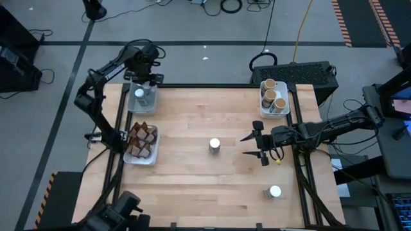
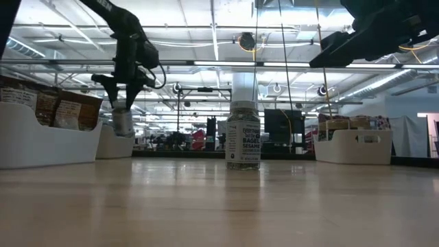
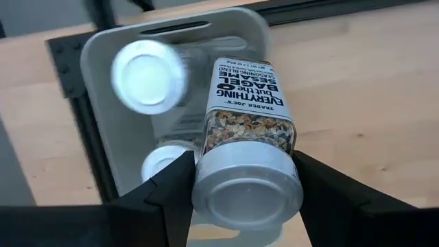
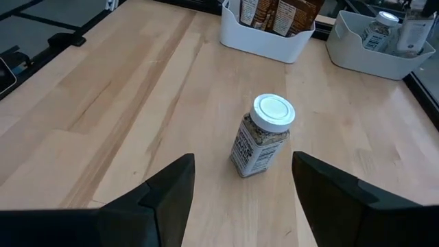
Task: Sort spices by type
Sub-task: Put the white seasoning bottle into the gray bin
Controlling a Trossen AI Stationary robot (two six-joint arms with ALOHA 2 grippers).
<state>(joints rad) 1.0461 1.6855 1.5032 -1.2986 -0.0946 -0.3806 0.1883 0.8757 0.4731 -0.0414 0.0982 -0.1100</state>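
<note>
Here the sorting is well along: brown packets (image 1: 142, 140) fill the tray (image 1: 154, 156) on the left side of the table (image 1: 192, 186), cork-topped jars (image 1: 273, 96) stand in the tray (image 1: 285, 110) at the far right, and white-lidded jars go to the far-left tray (image 1: 135, 106). The left pincer (image 1: 145, 90) hangs over that tray, clamped on the lid end of an Everything but the Bagel sesame jar (image 3: 248, 130), likely about to lower it beside the jars (image 3: 147, 74) already inside. The right pincer (image 1: 252, 145) hovers with its fingers wide apart, holding nothing, aimed at the white-lidded jar (image 1: 214, 145) standing mid-table, probably its next pick. Another white-lidded jar (image 1: 275, 191) waits near the table's front right corner.
</note>
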